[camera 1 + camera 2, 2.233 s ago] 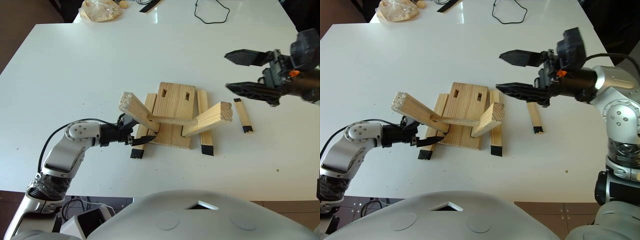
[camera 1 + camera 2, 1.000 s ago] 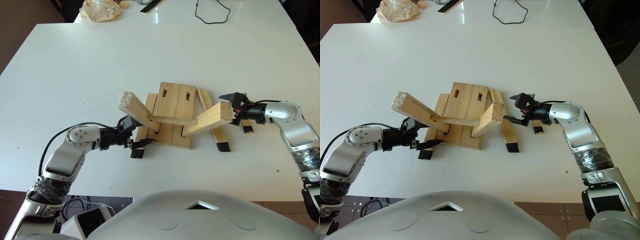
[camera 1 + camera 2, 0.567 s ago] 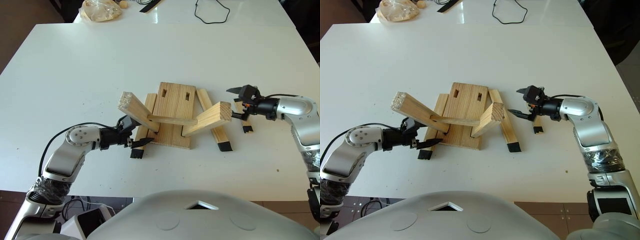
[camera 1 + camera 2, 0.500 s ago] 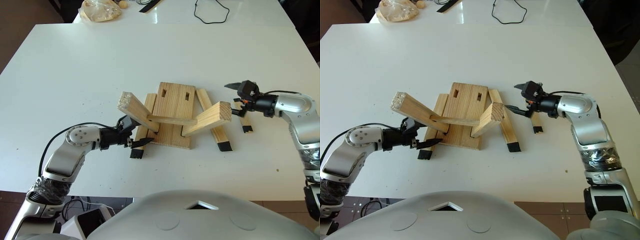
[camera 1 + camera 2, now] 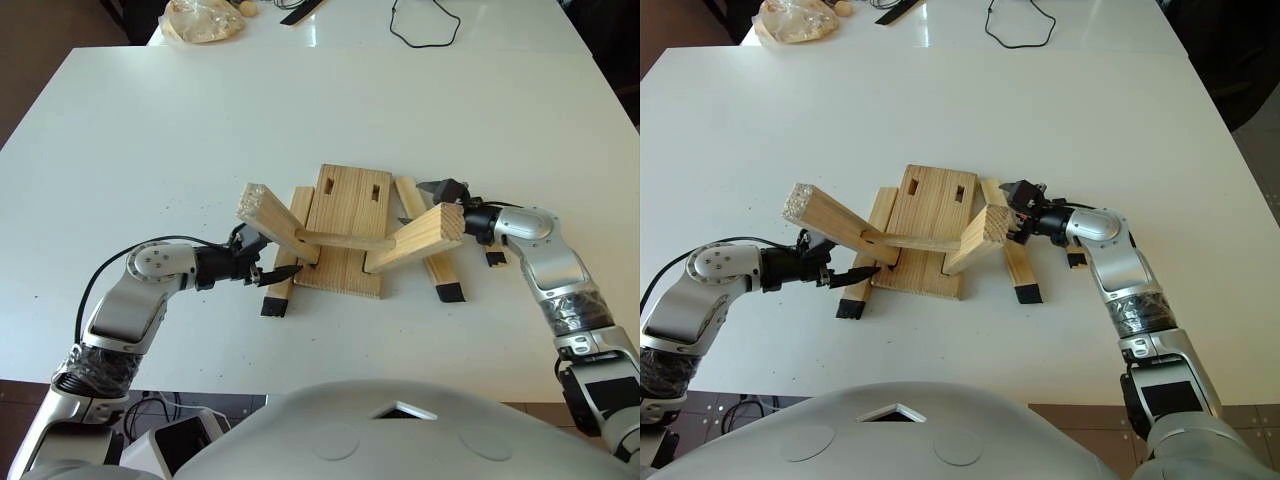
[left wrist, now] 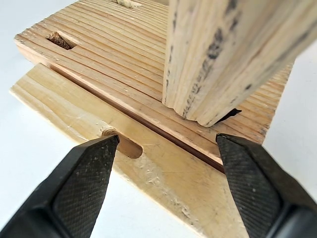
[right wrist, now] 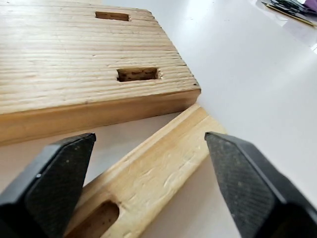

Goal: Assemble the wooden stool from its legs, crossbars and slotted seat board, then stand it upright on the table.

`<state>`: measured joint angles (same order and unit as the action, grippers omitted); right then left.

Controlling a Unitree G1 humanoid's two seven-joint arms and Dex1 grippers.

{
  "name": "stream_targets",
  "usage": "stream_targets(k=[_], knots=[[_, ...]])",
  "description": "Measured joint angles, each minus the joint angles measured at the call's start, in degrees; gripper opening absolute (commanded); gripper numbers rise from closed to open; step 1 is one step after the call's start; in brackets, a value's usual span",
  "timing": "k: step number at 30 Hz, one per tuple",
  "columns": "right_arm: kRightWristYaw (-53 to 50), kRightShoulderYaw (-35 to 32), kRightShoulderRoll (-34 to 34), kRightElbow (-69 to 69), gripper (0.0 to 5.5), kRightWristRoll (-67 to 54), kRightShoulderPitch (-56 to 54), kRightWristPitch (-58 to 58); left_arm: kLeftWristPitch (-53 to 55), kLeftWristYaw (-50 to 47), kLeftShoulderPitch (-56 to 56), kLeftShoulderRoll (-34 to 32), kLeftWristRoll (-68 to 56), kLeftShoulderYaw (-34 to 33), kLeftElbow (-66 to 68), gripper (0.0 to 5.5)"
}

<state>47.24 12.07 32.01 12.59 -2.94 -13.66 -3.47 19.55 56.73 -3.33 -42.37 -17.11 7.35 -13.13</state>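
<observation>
A crumpled plastic bag (image 5: 203,18) and a black cable (image 5: 425,25) lie at the top edge of the frame, well apart from the work on the white table (image 5: 150,130).

The slotted seat board (image 5: 345,205) lies flat at the centre. Two thick legs joined by a crossbar (image 5: 345,240) stand up from it. The left leg (image 5: 272,220) slants to the upper left and the right leg (image 5: 415,238) to the right. A black-tipped bar (image 5: 283,275) lies along the board's left edge. A longer black-tipped bar (image 5: 430,258) slants down on the board's right, partly hidden under the right leg. A short black-tipped piece (image 5: 488,245) lies just right of that.

The left gripper (image 5: 272,258) is spread wide and holds nothing. Its fingers sit either side of the left leg's lower end, over the bar and the board's edge. The right gripper (image 5: 1018,212) is also spread wide and empty, right behind the right leg's end face. Its wrist view shows the longer bar's slotted end between its fingers (image 7: 54,173).

Half a second ago the right gripper hung further right, clear of the leg; it has since moved in towards the centre. The left gripper has edged slightly up towards its leg. The wooden parts have not shifted.
</observation>
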Motion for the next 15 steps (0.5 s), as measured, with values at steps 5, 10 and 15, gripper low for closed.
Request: stream_targets(k=[5, 10, 15], knots=[[0.21, -1.15, 2.11, 3.28, 4.06, 1.45, 0.33, 1.45, -0.22, -0.16, -0.15, -0.01, 0.28, -0.01, 0.48, 3.64], [0.53, -2.51, 2.42, 3.62, 4.06, 1.24, 0.35, 1.81, -0.51, -0.17, -0.14, -0.01, 0.46, -0.04, 0.74, 3.64], [2.24, -3.66, 0.61, -3.19, 4.06, -3.52, 0.91, -1.4, 0.01, -0.03, 1.16, 0.14, 0.64, 1.1, 0.73, 3.64]])
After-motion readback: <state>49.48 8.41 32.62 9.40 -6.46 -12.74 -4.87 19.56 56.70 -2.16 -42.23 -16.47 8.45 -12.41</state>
